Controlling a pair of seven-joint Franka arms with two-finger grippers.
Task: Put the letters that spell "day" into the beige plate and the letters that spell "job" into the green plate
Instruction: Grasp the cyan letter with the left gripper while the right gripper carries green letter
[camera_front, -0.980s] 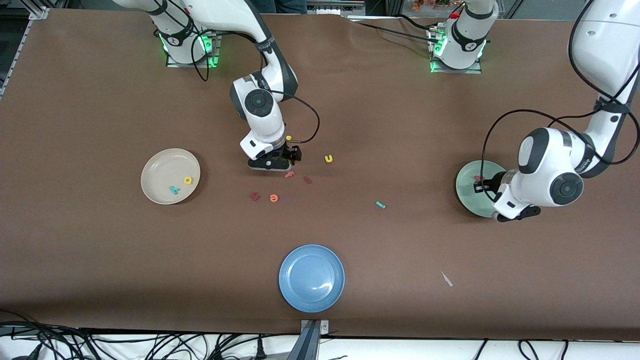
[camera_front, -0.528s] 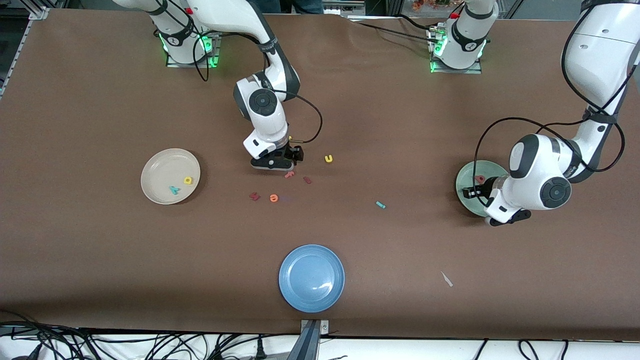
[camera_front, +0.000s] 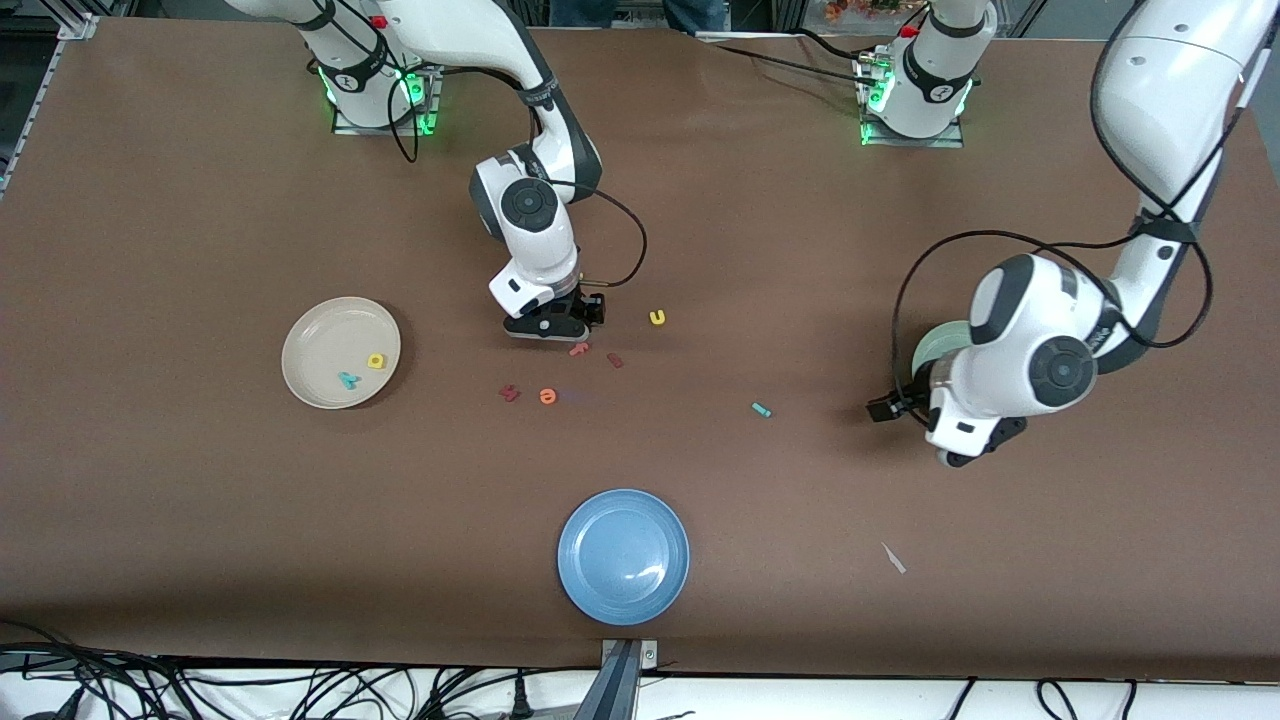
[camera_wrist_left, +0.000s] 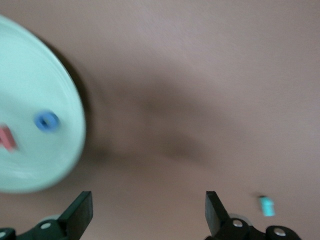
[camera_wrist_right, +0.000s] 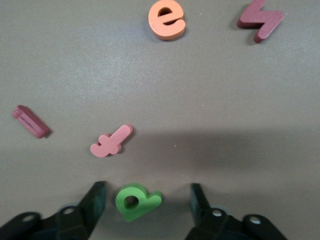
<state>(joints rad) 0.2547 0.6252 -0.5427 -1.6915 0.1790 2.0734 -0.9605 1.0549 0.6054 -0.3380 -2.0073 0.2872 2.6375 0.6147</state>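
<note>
Two parted right fingers (camera_wrist_right: 97, 200) flank the green "d" (camera_wrist_right: 136, 201); left fingers (camera_wrist_left: 82, 210) spread, empty.

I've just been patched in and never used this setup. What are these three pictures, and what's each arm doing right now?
The wide picture looks down across a brown table at two white robot arms; the other two come from cameras on their wrists. The right hand is low, fingers open around a green "d", not yet gripping, with a salmon "f", an orange "e" and dark red letters close by. The left hand is open and empty over bare table beside the green plate, which holds a blue "o" and a salmon letter. A teal "j" lies loose. The beige plate holds the yellow "a" and teal "y".
</note>
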